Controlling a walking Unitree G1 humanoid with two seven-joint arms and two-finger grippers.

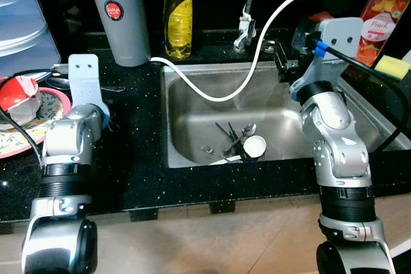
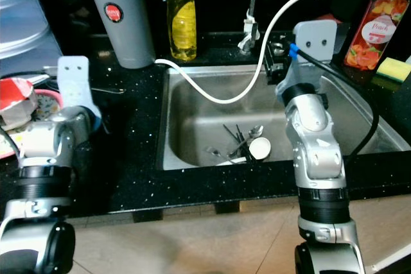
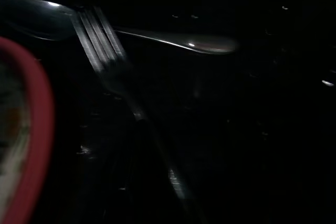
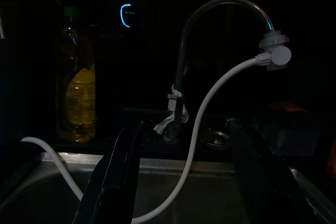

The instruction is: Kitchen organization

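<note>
Far left on the black counter (image 1: pixel 138 158) sits a red-rimmed patterned plate (image 1: pixel 48 117) with a crumpled red-and-white wrapper (image 1: pixel 19 94) on it. Just beside the plate the left gripper (image 1: pixel 83 85) hangs low over the counter, and its wrist camera looks down on a fork (image 3: pixel 102 51) lying across the handle of a spoon (image 3: pixel 37 17), both flat on the dark stone right by the plate's rim. Whether those fingers are parted or closed I cannot tell.

Behind it stand a grey water dispenser (image 1: pixel 119 14) and a yellow dish-soap bottle (image 1: pixel 178 17). A white hose (image 1: pixel 225 91) droops from the tap (image 1: pixel 247 24) down into the steel sink (image 1: pixel 192 113). At the bottom of the basin lies a jumble of cutlery (image 1: pixel 231 139) with a small white cup (image 1: pixel 255 147) on its side.

Over the sink's right rear corner the right gripper (image 4: pixel 184 177) is raised with its two black fingers spread wide, nothing between them, pointing toward the tap and hose. Further right are a peach-labelled pump bottle and a yellow sponge (image 1: pixel 393 67).

The fork and spoon look like thin, stiff, light metal, likely slick and lying so flat that getting a finger under them will be awkward; the raised crossing point, or the fork's neck, seems the best place to pinch. The cup is probably fragile and may be wet, so its rim would suit a gentle hold.
</note>
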